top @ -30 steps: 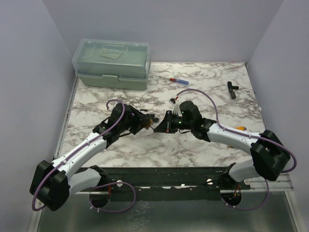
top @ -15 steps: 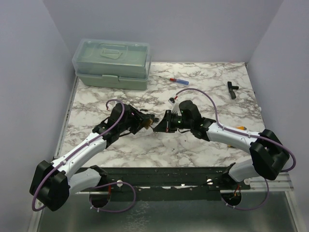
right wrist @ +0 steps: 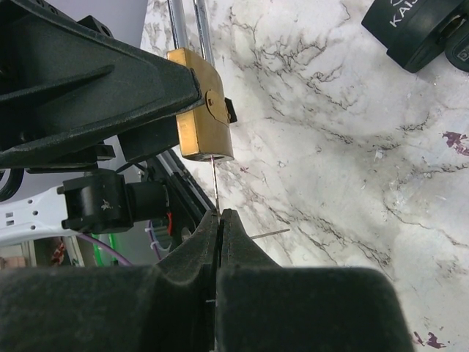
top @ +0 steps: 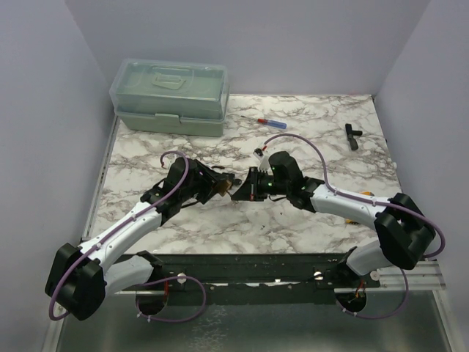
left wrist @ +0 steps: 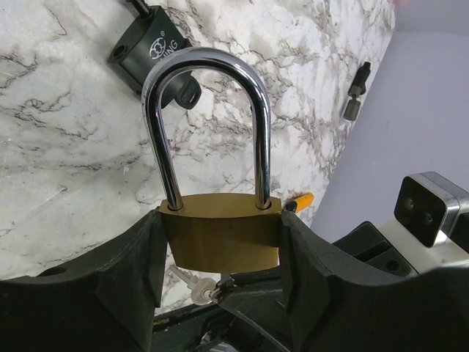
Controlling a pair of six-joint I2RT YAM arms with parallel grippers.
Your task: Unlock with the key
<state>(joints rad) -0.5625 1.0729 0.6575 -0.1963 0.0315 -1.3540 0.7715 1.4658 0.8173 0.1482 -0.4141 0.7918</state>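
My left gripper is shut on a brass padlock with a closed steel shackle, holding it above the marble table. The padlock also shows in the right wrist view and in the top view. My right gripper is shut on a thin silver key, seen edge-on, whose tip reaches the underside of the padlock body. A second key hangs beside it on the ring. In the top view the right gripper meets the left gripper at the table's middle.
A green toolbox stands at the back left. A red and blue screwdriver lies behind the arms, a black tool at the back right. A black padlock lies on the table beyond the brass one. An orange object lies near the right arm.
My right gripper has moved slightly left toward the padlock with the key. The left arm has stayed still.
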